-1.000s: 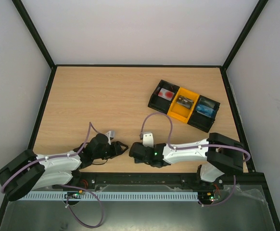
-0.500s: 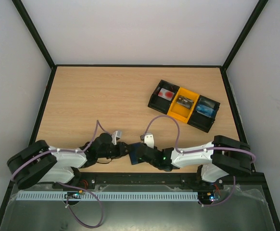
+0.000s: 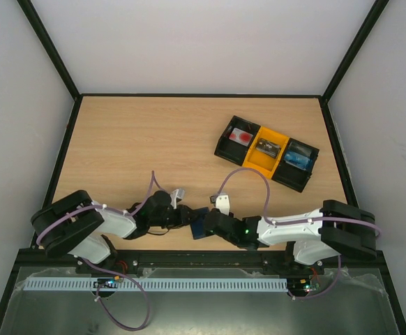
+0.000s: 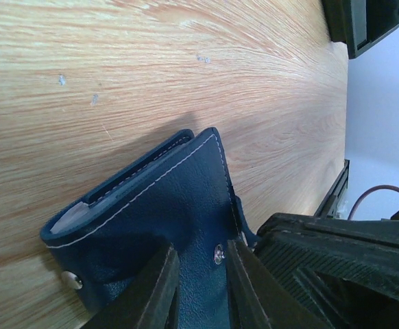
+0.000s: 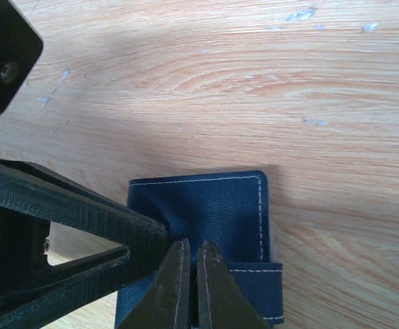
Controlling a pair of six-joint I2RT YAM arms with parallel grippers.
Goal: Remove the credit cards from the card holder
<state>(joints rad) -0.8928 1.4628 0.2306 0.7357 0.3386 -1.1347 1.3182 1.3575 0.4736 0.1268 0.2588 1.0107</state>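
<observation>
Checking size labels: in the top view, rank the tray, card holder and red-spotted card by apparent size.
1. tray, clearly largest.
2-3. card holder and red-spotted card look alike; the card holder is partly covered, so they cannot be ranked.

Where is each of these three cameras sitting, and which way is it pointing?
Top external: above and behind the bases, looking down on the table; both arms show, left gripper and right gripper at the card holder.
Left wrist: low, looking along its own fingers at the card holder.
Right wrist: looking down past its own fingers onto it.
Shared: all views show the card holder.
</observation>
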